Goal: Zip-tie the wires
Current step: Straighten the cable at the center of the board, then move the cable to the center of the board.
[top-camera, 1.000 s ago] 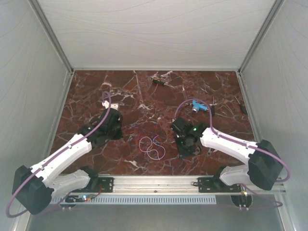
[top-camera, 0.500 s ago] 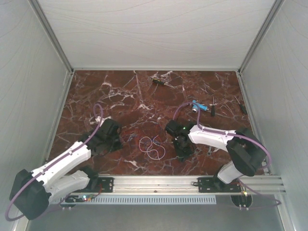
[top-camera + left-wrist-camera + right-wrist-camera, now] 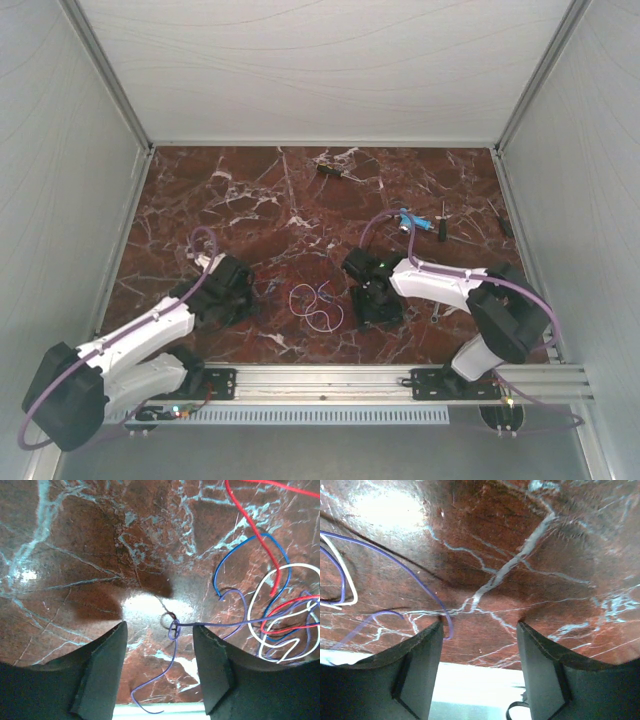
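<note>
The wires (image 3: 316, 303), a small tangle of thin purple, white and red loops, lie on the marble between my two grippers. My left gripper (image 3: 256, 291) sits just left of them, low over the table. In the left wrist view it (image 3: 159, 628) is open, and a loose purple strand with a small knot (image 3: 173, 628) runs between its fingers, pinched by neither. The main loops (image 3: 280, 611) lie to its right. My right gripper (image 3: 364, 299) sits just right of the tangle. It (image 3: 480, 625) is open, with a purple wire end (image 3: 446, 621) beside its left finger.
A blue-handled tool (image 3: 413, 221) and thin dark tools (image 3: 443, 220) lie at the back right. A small dark and yellow item (image 3: 330, 170) lies near the back wall. White enclosure walls close three sides. A metal rail (image 3: 320, 378) runs along the near edge.
Both grippers have gone from shut to open. The left gripper has moved nearer and toward the wires. The right arm lowered its gripper toward the table.
</note>
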You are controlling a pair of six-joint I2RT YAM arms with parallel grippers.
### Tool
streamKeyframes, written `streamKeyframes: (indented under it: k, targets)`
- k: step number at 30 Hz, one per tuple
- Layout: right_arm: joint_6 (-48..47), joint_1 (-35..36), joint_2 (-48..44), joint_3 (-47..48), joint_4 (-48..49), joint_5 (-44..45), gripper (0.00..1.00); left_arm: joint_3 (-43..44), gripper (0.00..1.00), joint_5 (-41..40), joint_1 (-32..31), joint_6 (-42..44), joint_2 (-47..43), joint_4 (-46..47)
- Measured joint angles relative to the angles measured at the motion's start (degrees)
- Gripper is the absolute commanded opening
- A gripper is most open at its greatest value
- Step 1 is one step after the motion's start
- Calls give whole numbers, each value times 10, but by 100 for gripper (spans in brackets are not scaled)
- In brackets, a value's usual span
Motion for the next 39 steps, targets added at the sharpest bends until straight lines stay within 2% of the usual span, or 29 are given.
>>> streamKeyframes:
  k: [1,2,3,4,11,17,19,23,28,31,39]
  targets:
    - [-1,0,-2,0,0,3,68,0,70,-4,0,0,-2,0]
    - [-2,0,-4,2,-1,5,71,0,80,-10,0,-2,-5,-1]
    - [-2,0,-8,4,-4,8,73,1,95,-16,0,-2,-8,-2]
    - [-3,0,-13,10,-9,12,74,3,99,-23,0,-3,-12,-5]
    - [-8,7,-69,70,-30,32,73,45,100,-82,0,-6,-77,-24]
    - [-8,73,-97,104,-30,47,56,50,100,-89,0,9,-181,-25]
    - [-3,98,-104,102,-15,45,48,49,89,-62,0,10,-203,-24]
    - [23,135,-111,81,55,26,27,33,53,25,-2,5,-210,-5]
    - [64,168,-92,47,140,7,14,-18,17,114,-34,-15,-174,37]
    - [83,181,-55,46,178,1,10,-43,10,144,-73,-29,-143,71]
    - [115,188,18,15,252,-12,5,-56,9,167,-143,-57,-44,170]
